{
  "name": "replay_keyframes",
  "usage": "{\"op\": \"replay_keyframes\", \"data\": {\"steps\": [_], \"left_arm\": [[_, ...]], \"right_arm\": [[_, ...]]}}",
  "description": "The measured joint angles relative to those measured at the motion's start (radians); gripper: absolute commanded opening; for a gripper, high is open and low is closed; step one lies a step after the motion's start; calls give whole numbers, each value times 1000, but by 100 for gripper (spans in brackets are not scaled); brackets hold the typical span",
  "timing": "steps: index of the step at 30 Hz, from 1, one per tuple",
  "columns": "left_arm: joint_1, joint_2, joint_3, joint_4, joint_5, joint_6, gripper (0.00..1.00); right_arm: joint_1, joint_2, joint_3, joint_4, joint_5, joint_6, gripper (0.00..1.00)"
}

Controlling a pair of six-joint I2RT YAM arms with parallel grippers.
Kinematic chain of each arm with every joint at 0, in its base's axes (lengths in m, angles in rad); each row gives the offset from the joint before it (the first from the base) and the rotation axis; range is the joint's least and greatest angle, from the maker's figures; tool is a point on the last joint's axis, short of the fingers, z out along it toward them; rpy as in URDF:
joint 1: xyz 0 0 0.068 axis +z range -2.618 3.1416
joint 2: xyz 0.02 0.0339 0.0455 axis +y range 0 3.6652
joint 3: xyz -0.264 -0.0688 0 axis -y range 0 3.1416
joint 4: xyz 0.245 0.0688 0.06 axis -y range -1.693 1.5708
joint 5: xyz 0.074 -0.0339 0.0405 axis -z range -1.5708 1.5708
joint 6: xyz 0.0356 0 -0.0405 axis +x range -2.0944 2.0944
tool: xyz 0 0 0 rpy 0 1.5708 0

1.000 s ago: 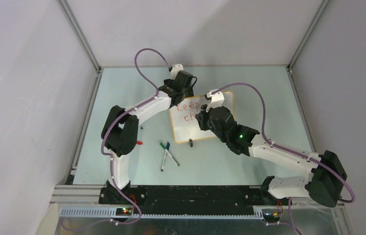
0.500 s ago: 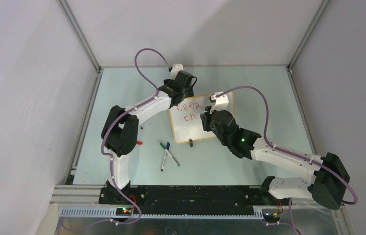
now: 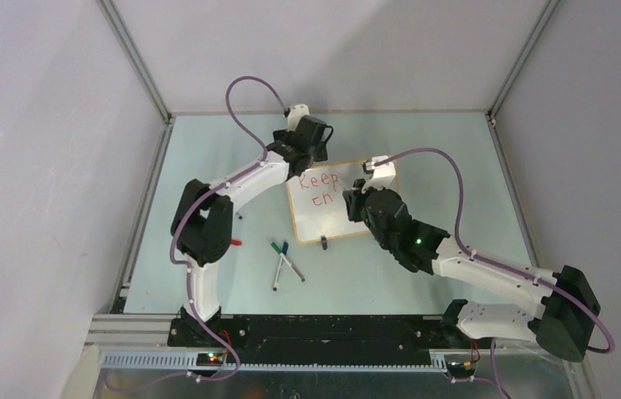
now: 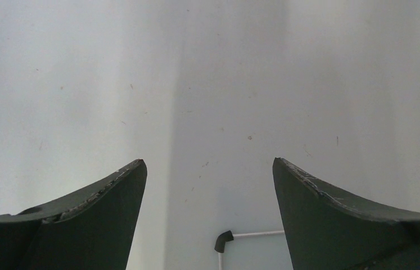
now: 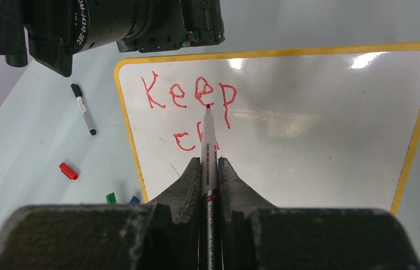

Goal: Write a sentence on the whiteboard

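In the counter's left half lies a red cap. Just right of it, toward the near edge, a few loose markers w/ green and blue caps lie crossed in a small heap. The L pincer hangs above the whiteboard's far-left corner, fingers spread wide w/ nothing btwn them. Its wrist cam sees only grey wall and a sliver of counter.

The whiteboard sits at mid-counter, slightly toward the far edge, w/ a tan-orange frame all round and one black clip foot at its near edge. The sentence, in red, fills the board's far-left part: "Keep" on the top line, "ch" begun below, the second letter partly hidden in the R wrist view.

The R pincer reaches over the board from the near-right, clamped tight on a red marker that points away from the wrist. In its wrist cam the tip shows at the foot of the last "e". Contact w/ the surface can't be told.
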Motion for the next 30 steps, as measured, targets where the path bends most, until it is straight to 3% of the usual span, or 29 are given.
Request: {"op": "replay_keyframes", "data": {"steps": [6, 11, 13, 16, 20, 25, 30], "left_arm": [[60, -44, -27, -6, 18, 0, 95], [136, -172, -121, 2, 18, 4, 99], [167, -228, -156, 8, 19, 4, 99], [213, -323, -223, 20, 37, 4, 90], [253, -499, -367, 59, 74, 5, 99], [253, -779, -588, 138, 71, -4, 99], [253, -981, -809, 333, 150, -25, 99]], "right_arm": [[5, -19, -3, 1, 2, -4, 0], [6, -43, -15, 2, 2, -9, 0], [6, -57, -24, 3, 3, -13, 0], [6, -78, -35, 4, 5, -15, 0], [6, -105, -50, 9, 5, -15, 0], [6, -112, -54, 18, 0, -15, 0], [6, -112, -56, 24, -7, -14, 0]]}}
